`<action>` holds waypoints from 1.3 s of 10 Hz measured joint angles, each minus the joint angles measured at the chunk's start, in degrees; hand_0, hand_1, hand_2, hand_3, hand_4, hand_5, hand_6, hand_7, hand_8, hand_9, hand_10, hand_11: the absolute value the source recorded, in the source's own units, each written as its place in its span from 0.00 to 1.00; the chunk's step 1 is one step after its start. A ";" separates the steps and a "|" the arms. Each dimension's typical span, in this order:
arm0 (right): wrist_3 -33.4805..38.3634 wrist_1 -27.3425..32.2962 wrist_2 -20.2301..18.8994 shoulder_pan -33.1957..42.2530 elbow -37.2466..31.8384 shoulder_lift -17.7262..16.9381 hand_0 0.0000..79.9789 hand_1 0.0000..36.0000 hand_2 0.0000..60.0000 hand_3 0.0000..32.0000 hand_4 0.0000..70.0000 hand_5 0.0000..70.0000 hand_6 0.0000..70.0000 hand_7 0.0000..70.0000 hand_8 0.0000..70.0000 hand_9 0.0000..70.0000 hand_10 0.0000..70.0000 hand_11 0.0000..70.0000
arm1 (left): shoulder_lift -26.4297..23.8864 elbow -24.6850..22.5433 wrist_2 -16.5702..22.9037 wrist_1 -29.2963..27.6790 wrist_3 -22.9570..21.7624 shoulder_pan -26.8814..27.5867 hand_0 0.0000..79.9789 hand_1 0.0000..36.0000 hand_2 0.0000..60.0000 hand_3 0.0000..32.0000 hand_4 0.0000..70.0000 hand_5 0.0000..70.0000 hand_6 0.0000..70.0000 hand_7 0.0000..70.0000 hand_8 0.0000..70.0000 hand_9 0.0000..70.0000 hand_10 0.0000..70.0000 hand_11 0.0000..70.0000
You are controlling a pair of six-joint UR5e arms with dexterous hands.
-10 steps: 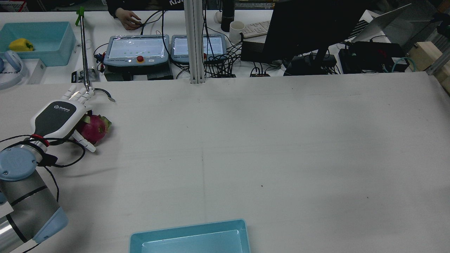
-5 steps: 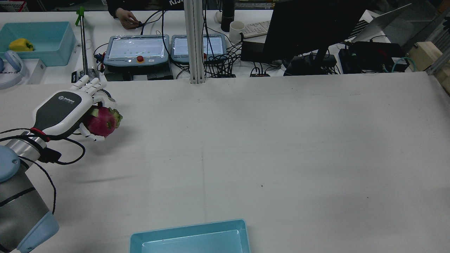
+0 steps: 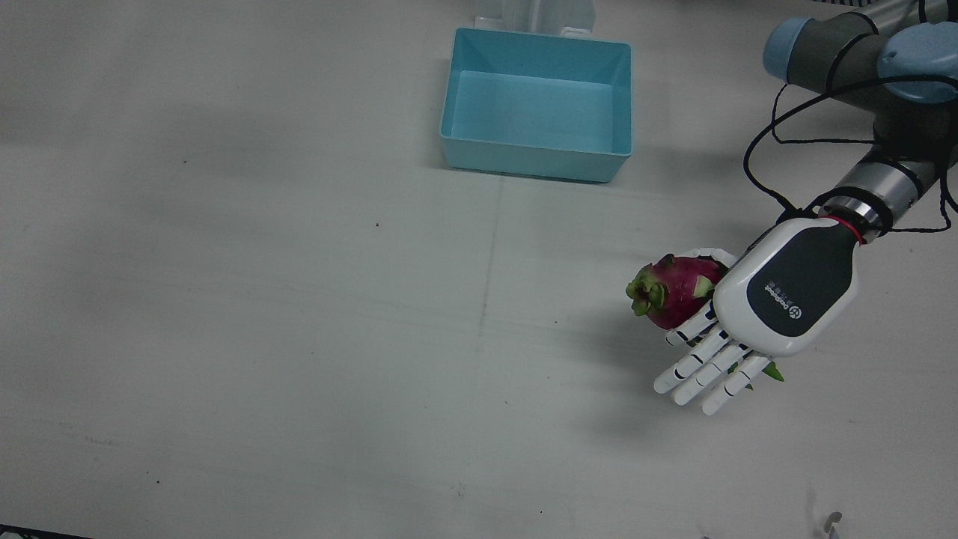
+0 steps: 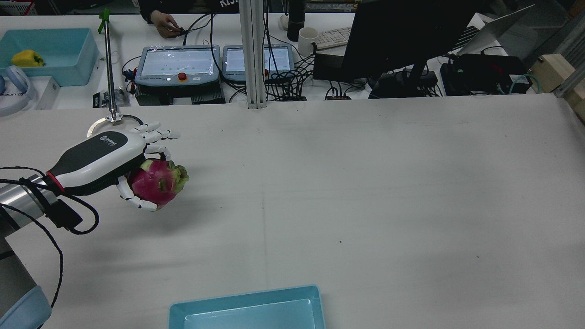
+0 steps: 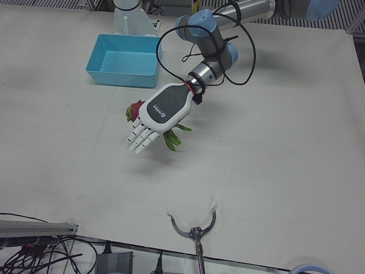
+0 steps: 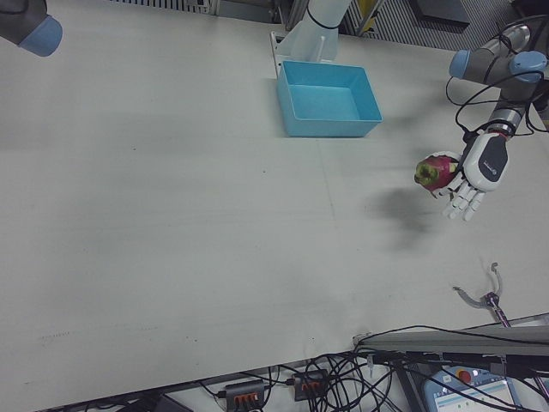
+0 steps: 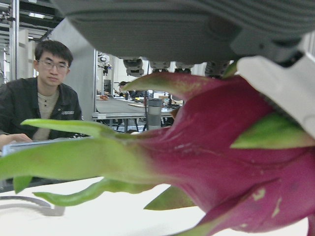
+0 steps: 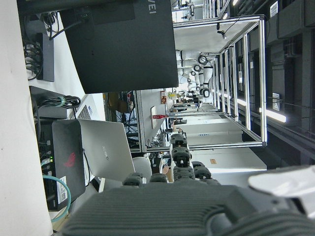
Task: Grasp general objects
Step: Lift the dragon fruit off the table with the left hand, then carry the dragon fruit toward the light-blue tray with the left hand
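The grasp itself looks done: the robot's left hand point(image 4: 103, 157) has the magenta, green-scaled dragon fruit point(image 4: 157, 183) in its hold and carries it clear of the white tabletop point(image 4: 365, 192), as the separate shadow under the fruit in the front view suggests. What seems left is carrying it somewhere, most likely to the open light-blue plastic bin point(image 3: 535, 105) at the robot-side edge of the tabletop, which has nothing in it; that is a judgement from the layout alone.

The fruit hangs over the tabletop's left half, nearer the operators' edge than the bin is and well apart from it. It sits under the palm, with the thumb point(image 4: 135, 201) curled around its side and the fruit pressed up against the palm. The long fingers point(image 3: 703, 370) are only partly curled; most stretch almost straight past the fruit, so the hold looks like a pinch between thumb and bent index finger and may be shallow.

The right hand shows only in its own camera, and it is spread open.
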 measured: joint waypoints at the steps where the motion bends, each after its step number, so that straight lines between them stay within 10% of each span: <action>1: 0.00 0.00 0.01 0.00 0.00 0.00 0.00 0.00 0.00 0.00 0.00 0.00 0.00 0.00 0.00 0.00 0.00 0.00 | -0.06 -2.52 3.75 1.37 -2.45 -0.02 0.53 0.42 0.88 0.00 0.41 1.00 0.15 0.22 0.22 0.06 0.10 0.15; 7: 0.02 0.00 0.05 0.00 0.00 0.00 0.00 0.00 0.00 0.00 0.00 0.00 0.00 0.00 0.00 0.00 0.00 0.00 | -0.46 -14.87 15.33 8.84 -19.53 0.80 0.61 0.56 0.82 0.00 0.54 1.00 0.16 0.25 0.22 0.05 0.09 0.14; 13: 0.03 0.00 0.05 0.00 -0.03 0.00 0.00 0.00 0.00 0.00 0.00 0.00 0.00 0.00 0.00 0.00 0.00 0.00 | -2.12 -15.66 7.55 5.84 -30.43 13.47 0.70 0.74 0.89 0.00 0.75 1.00 0.23 0.32 0.23 0.07 0.09 0.15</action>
